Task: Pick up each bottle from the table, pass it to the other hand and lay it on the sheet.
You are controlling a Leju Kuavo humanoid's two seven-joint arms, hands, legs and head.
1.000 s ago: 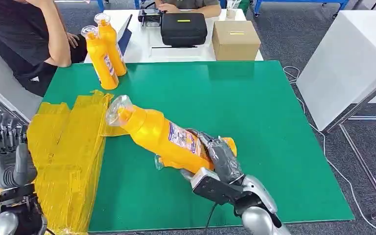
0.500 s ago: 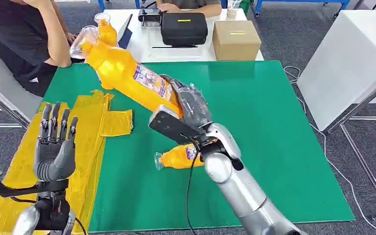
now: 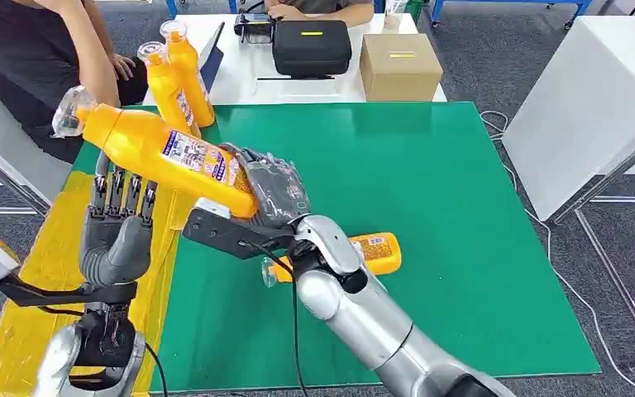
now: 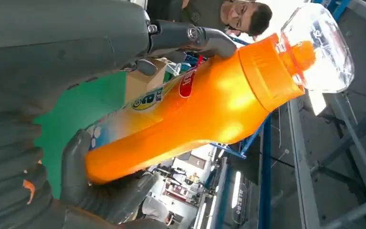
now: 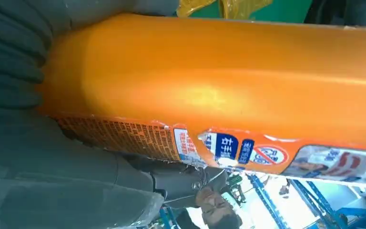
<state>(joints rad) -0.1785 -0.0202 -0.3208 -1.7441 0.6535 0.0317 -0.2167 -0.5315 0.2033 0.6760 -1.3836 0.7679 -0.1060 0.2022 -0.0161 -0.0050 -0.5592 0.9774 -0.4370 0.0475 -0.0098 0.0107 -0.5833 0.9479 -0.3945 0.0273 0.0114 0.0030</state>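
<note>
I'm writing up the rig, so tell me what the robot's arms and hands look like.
Both arms are silver metal tubes with rounded joints. The right hand has a grey ribbed cover and a black plate at the wrist; a thin black cable runs down from there. The left hand has dark fingers, a grey palm and a black wrist bracket.

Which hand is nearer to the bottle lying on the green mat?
Right. The right hand, gripping another bottle, hovers just beyond the lying bottle; the left hand is over the yellow sheet.

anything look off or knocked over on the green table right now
One orange plastic bottle lies on its side on the green table, partly hidden behind the right arm, while two matching bottles stand upright at the far left corner. The crinkled yellow sheet sits rumpled and overhangs the table's left edge. No spill shows.
</note>
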